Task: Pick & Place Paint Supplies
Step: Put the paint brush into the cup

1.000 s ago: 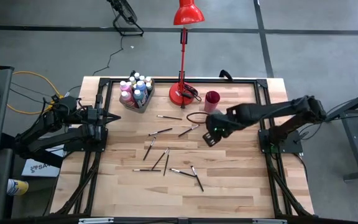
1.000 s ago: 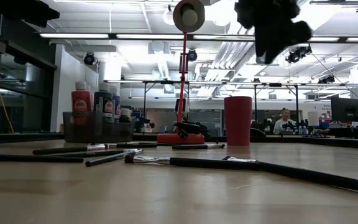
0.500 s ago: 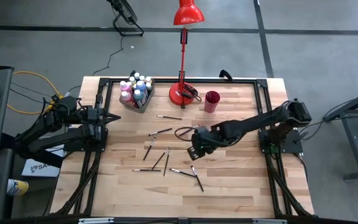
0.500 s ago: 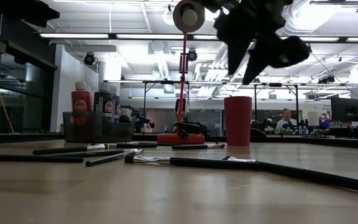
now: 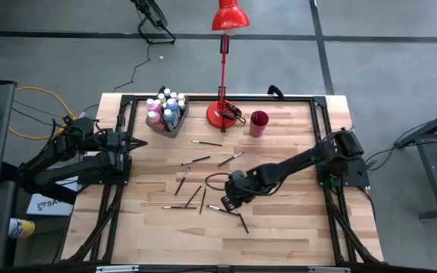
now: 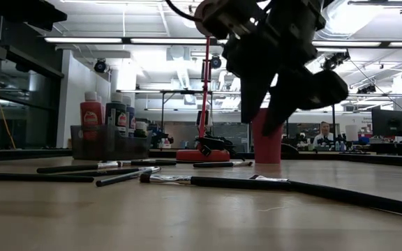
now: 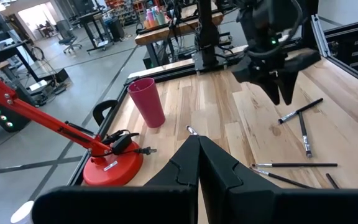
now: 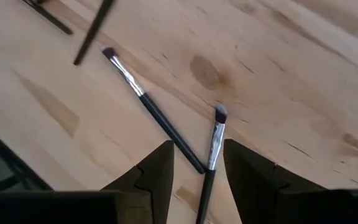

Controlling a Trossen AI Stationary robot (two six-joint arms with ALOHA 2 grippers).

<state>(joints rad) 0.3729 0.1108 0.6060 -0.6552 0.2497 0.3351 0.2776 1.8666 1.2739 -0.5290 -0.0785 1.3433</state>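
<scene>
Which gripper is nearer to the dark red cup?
The right gripper: it hangs over the brushes, toward the table's front from the cup. The left gripper waits at the far left edge.

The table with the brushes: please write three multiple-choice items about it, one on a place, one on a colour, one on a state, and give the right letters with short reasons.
1. Where is the right hand?
A. above the scattered paintbrushes in the middle of the table
B. over the bin of paint bottles
C. beside the lamp base

2. What colour is the cup?
A. blue
B. dark red
C. yellow

3. How do the fingers of the left hand stand?
A. wide open
B. closed on a brush
C. shut, holding nothing

Key: 1 A, the high view shows the right arm stretched to the table's middle, and its wrist view looks down on two brushes between its parted fingers. 2 B, the cup by the red lamp is dark red. 3 C, the left wrist view shows both fingers pressed together with nothing between them.
</scene>
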